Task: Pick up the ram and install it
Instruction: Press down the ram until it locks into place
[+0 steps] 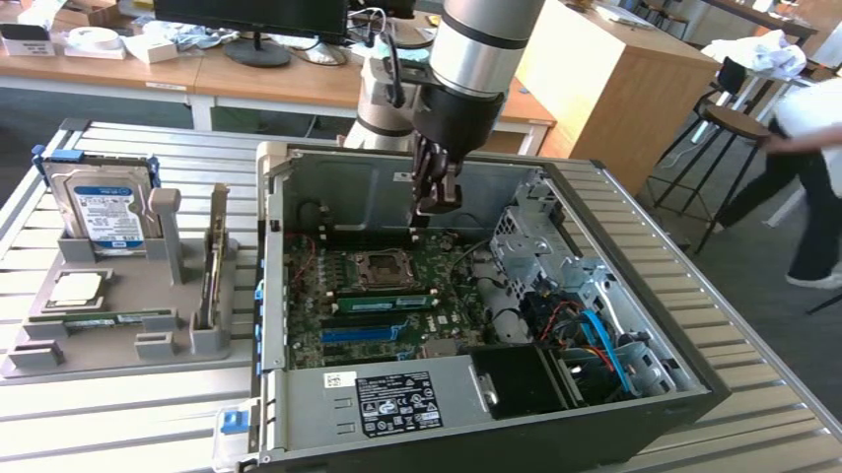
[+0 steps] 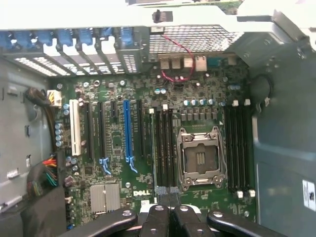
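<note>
The ram, a long green stick, stands on edge in a slot of the motherboard, just beside the CPU socket. My gripper hangs above the open computer case, over the socket area and well clear of the ram. Its fingers are shut together with nothing seen between them. In the wrist view the gripper points down at the dark memory slots next to the CPU socket.
A grey holder at the exterior view's left carries a hard drive, a square chip, a flat green stick and an upright board. Cables and a drive cage crowd the case. A person moves at the right.
</note>
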### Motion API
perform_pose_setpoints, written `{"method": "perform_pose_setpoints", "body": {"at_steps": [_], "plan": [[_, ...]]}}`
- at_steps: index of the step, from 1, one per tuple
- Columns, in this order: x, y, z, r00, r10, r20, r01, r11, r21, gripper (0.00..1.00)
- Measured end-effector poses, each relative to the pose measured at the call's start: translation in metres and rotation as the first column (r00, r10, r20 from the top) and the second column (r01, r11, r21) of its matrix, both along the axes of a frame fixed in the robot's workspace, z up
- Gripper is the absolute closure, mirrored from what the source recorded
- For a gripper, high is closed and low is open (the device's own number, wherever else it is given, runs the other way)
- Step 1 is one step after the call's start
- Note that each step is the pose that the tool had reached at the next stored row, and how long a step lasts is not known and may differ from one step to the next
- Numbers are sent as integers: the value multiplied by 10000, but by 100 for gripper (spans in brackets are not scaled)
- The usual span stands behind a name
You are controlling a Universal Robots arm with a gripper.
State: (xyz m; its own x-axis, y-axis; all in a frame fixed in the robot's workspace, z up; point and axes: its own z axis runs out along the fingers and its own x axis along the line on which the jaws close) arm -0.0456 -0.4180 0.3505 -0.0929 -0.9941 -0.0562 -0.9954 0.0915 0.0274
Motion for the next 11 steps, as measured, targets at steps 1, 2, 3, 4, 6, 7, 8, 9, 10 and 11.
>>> {"method": "perform_pose_setpoints", "body": {"at_steps": [1, 2, 3, 4, 6, 7, 8, 9, 10, 11], "plan": [[0, 0, 0, 9998, -176, 0, 176, 9998, -1, 90], [0, 0, 0, 9994, -353, -1, 353, 9994, 0, 90], [0, 0, 0, 9985, -544, 0, 544, 9985, 0, 90], [0, 0, -1, 9974, -719, 0, 719, 9974, 0, 90], [0, 0, -1, 9943, -1069, 0, 1069, 9943, -1, 90], [0, 0, -1, 9922, -1243, 0, 1243, 9922, -1, 90], [0, 0, -1, 9899, -1414, 0, 1414, 9899, 0, 90], [0, 0, -2, 9874, -1582, 0, 1582, 9874, 0, 90], [0, 0, -2, 9844, -1757, 0, 1757, 9844, 0, 90], [0, 0, -2, 9814, -1922, 0, 1922, 9814, 0, 90]]}}
